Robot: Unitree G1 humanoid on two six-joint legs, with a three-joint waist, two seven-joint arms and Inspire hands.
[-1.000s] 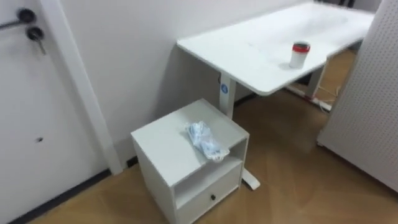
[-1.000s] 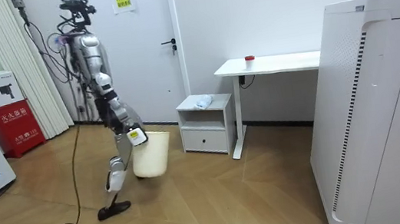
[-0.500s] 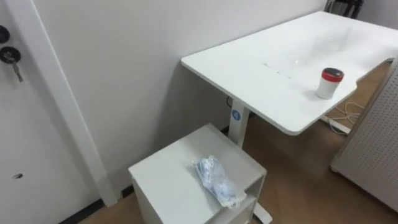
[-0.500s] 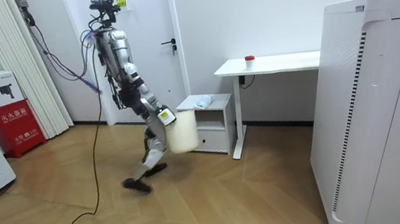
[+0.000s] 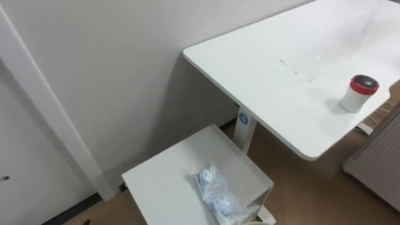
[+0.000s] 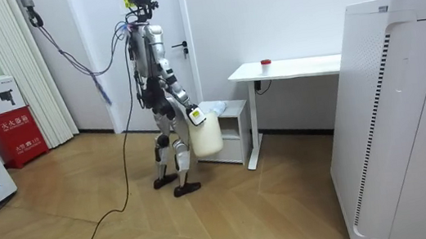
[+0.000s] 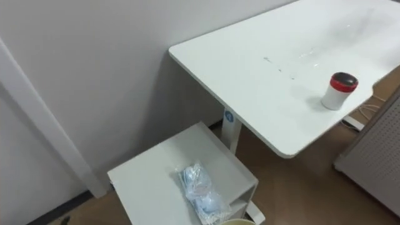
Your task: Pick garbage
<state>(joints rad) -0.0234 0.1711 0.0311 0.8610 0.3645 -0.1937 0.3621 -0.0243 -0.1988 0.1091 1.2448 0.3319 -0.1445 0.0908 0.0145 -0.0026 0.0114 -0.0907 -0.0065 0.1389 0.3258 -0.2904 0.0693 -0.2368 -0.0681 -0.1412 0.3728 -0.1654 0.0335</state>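
Plastic bag (image 5: 219,199), crumpled, lies lower centre on the white cabinet (image 5: 164,185); right hand (image 6: 194,116) clasps a cream bin (image 6: 206,139).

We see a see-through plastic bag (image 5: 217,195), all crinkly and a bit shiny, on a small cabinet (image 5: 162,187) with a smooth, dull white top. The bench (image 5: 269,62) is smooth and white too, with a soft shine. The cup (image 5: 357,95) on it looks like plastic, with a red lid. The floor (image 6: 211,227) is shiny wood. The bucket (image 6: 205,137) looks like smooth cream plastic.
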